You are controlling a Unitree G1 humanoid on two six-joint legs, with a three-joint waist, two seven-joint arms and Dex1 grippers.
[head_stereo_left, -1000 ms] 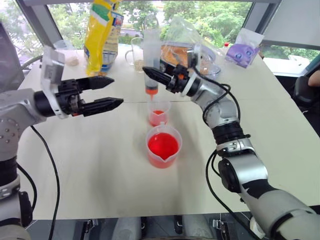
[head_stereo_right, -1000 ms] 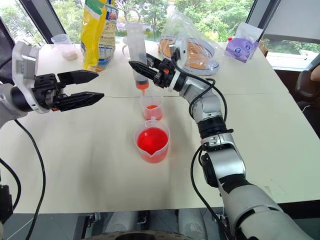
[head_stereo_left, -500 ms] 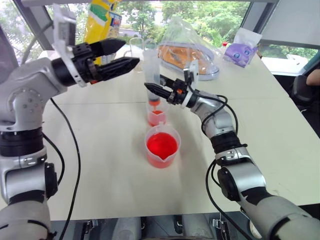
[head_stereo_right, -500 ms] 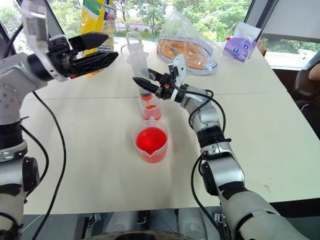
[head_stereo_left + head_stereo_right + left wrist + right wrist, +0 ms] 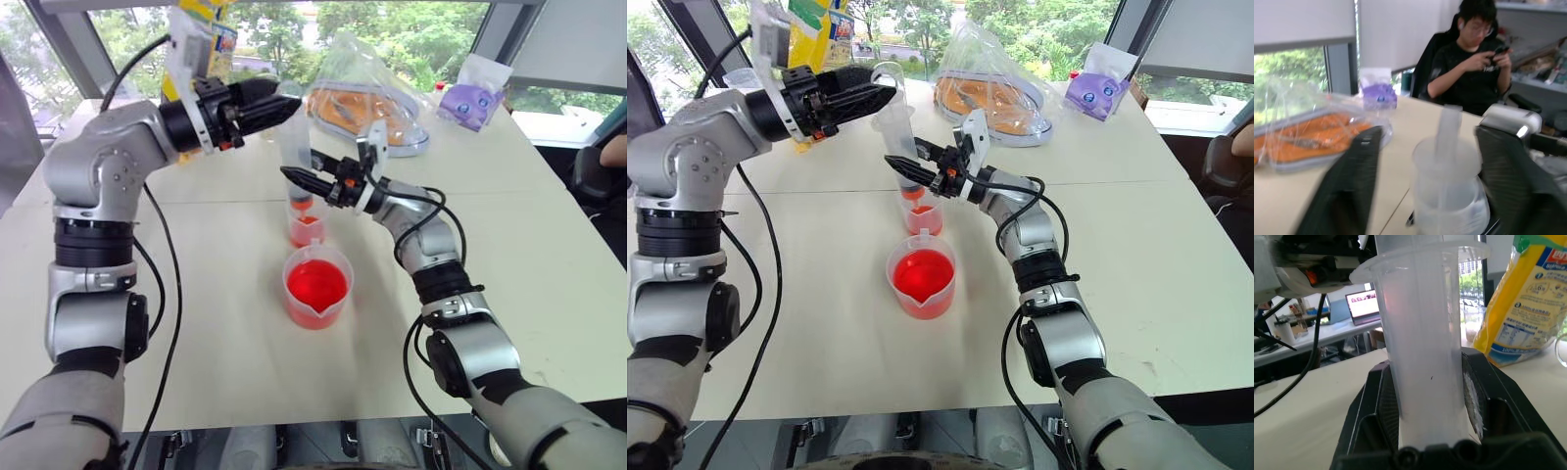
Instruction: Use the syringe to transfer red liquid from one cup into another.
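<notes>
While the right gripper (image 5: 904, 168) stays clamped on the barrel of the syringe (image 5: 296, 147), holding it upright with its red tip in the small clear cup (image 5: 307, 228), the left gripper (image 5: 282, 106) reaches the plunger top with its fingers apart on either side. The beaker (image 5: 317, 286) of red liquid (image 5: 318, 284) stands just in front of the small cup on the white table (image 5: 235, 294).

White table (image 5: 196, 294) w/ beaker (image 5: 317, 287), small cup (image 5: 307, 229), yellow bag (image 5: 813, 24).
</notes>
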